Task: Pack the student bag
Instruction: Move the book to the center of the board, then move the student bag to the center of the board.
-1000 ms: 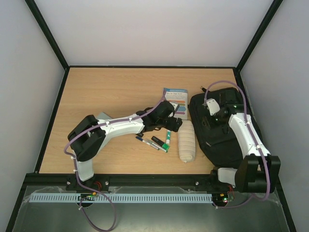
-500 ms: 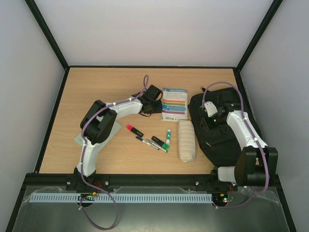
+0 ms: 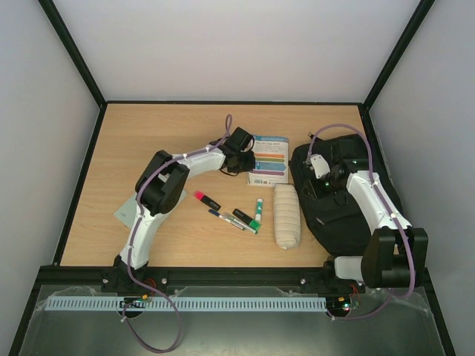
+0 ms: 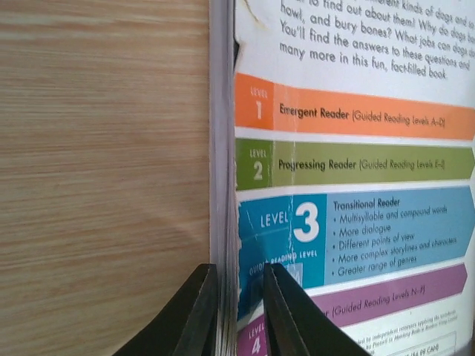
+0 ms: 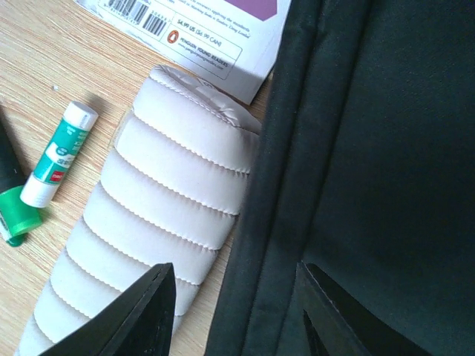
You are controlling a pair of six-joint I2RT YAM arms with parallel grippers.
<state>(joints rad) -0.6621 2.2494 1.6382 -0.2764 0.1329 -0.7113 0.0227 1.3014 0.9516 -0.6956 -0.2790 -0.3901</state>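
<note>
**A:** Over at the left gripper point(image 4: 237, 271): clamped thin on the book point(image 4: 349, 170), right along its 9 o'clock edge, flat on the desk point(image 3: 148, 133).

**B:** Reads as the pick-up of the book, packing barely begun. Next, probably: lift that edge, swing toward 3 o'clock.

**A:** Mind the pencil case point(image 3: 286, 215) at 5 o'clock of the book, tight against the student bag point(image 3: 326, 222).

**B:** And the bag itself, lying at the desk's 3 o'clock edge. Spread wide over its rim, the right gripper point(image 5: 230, 271), holding nothing.

**A:** Little room there. Plenty of bare wood toward 9 and 12 o'clock.

**B:** Calls for the bag's mouth held open first. Can't make out any opening from here.
</note>
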